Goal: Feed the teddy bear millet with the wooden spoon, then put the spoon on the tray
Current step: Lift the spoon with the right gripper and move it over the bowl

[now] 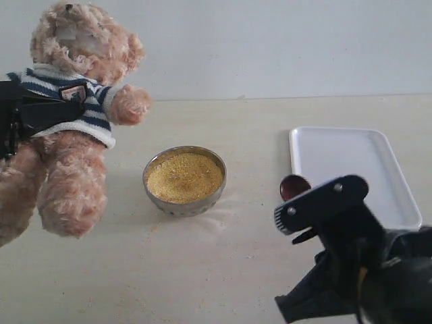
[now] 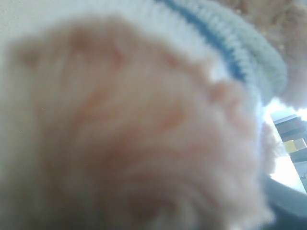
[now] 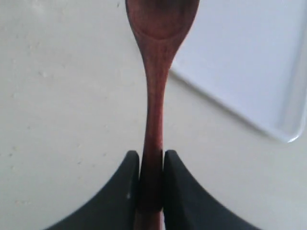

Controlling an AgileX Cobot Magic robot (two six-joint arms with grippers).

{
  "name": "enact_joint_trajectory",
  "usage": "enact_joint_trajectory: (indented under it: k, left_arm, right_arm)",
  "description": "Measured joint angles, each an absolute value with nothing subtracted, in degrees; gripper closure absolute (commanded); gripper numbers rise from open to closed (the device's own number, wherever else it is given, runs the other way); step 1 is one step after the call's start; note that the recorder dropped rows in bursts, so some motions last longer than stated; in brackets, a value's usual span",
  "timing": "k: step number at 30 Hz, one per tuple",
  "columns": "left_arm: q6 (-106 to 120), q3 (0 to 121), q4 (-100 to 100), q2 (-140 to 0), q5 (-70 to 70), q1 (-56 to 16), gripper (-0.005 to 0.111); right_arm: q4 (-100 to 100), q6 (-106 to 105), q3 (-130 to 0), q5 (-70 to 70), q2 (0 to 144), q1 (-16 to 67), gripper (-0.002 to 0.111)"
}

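Observation:
The teddy bear (image 1: 71,145), in its striped sweater, is held upright at the left. My left gripper (image 1: 64,108) is clamped across its chest. In the left wrist view blurred fur (image 2: 129,134) and the sweater hem (image 2: 225,33) show, and part of a jaw at the bottom right. The millet (image 1: 184,177) fills a metal bowl (image 1: 181,207) in the middle of the table. My right gripper (image 3: 152,155) is shut on the handle of the wooden spoon (image 3: 154,96). The spoon's bowl (image 1: 295,185) sits just left of the white tray (image 1: 364,145), low over the table, with no grains visible in it.
The right arm (image 1: 351,250) fills the bottom right corner of the exterior view. A few loose grains (image 1: 226,214) lie on the table beside the metal bowl. A corner of the tray (image 3: 283,136) lies close to the spoon in the right wrist view.

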State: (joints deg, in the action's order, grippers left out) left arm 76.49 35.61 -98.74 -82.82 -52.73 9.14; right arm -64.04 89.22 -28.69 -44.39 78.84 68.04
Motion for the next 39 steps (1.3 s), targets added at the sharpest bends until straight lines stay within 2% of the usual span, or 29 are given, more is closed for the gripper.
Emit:
enact_joint_trajectory:
  k: [7,12,19,24,27,33,39]
  left_arm:
    - [76.5,35.6,-98.7,-82.8,-52.7,9.1,0.102]
    - [76.8,35.6,-98.7,-82.8,-52.7,9.1,0.102]
    - [81.2,35.6,-98.7,-82.8,-49.3,9.1,0.102]
    - [81.9,35.6,-98.7,-82.7,-47.8,9.1,0.102]
    - [82.0,35.6,-98.7,-81.2,-42.6,9.4,0.102]
    - [82.0,35.6,-98.9,-78.8,-28.3,12.3,0.102]
    - [82.5,35.6,-98.9,-79.2,-26.6,12.7,0.102]
  right_arm:
    - [-59.8,51.0,-36.7,-47.3,60.3,68.0,0.108]
    - [-58.6,22.0,-45.4,-52.0,57.4,68.0,0.108]
    - [-58.4,-3.4,-59.4,-62.4,67.8,67.7,0.108]
    - [-58.4,-12.3,-67.3,-61.8,80.9,60.2,0.108]
    - [-58.4,-15.6,-71.2,-63.2,88.5,56.4,0.108]
    - [-58.1,-19.7,-75.1,-59.3,98.1,55.3,0.108]
    - [-57.1,-19.7,-75.9,-54.2,104.4,55.3,0.108]
